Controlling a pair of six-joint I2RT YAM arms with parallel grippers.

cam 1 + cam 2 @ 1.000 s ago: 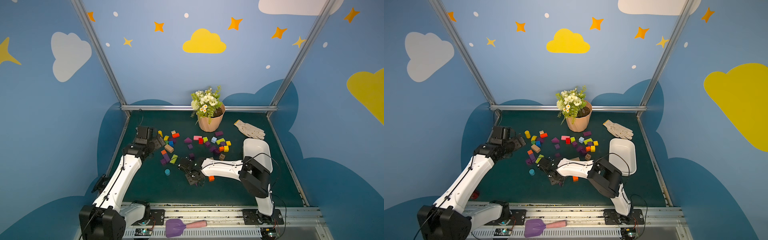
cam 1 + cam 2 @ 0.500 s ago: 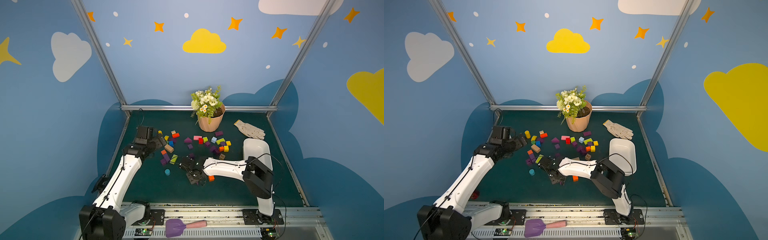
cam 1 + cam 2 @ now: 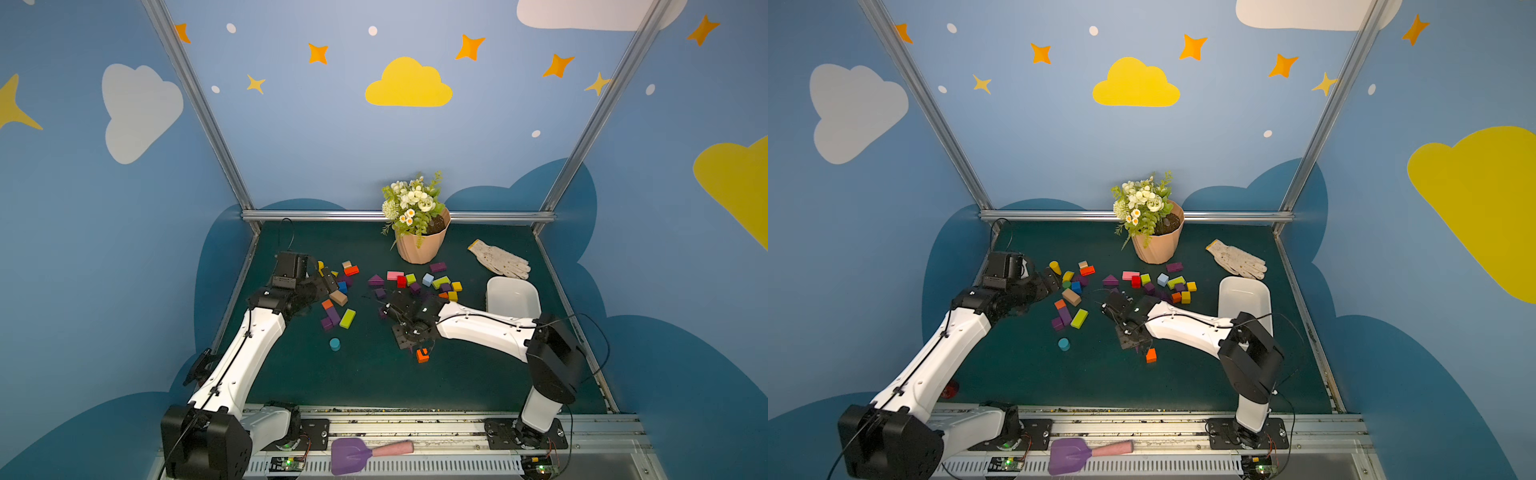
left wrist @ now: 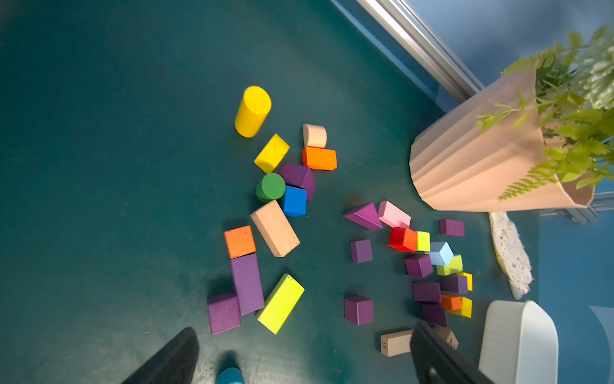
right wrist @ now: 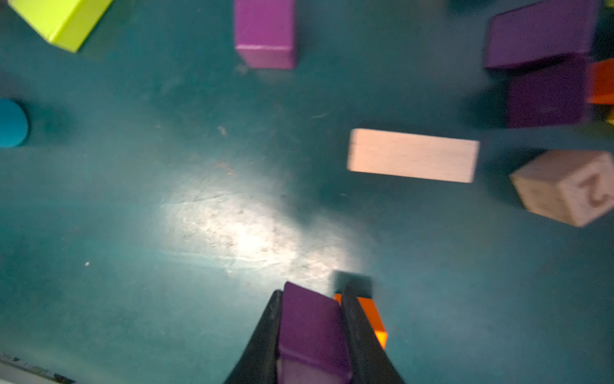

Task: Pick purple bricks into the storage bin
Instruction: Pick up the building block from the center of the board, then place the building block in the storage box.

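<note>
purple brick (image 5: 312,329) cut off, teal cylinder (image 4: 230,376) cropped

Blue walls (image 3: 316,137), yellow and white clouds (image 3: 408,85), orange stars (image 3: 469,46); aluminium frame posts (image 3: 199,108); dark green floor (image 3: 374,382).

The left end effector (image 4: 302,329) gapes wide on its outstretched arm; the right end effector (image 5: 312,296), arm folded inward, pinches a purple brick (image 5: 312,332).

The plain wooden cube (image 5: 564,188) shows a numeral 2; small digits on the wooden oblong (image 4: 397,342) are unreadable.
</note>
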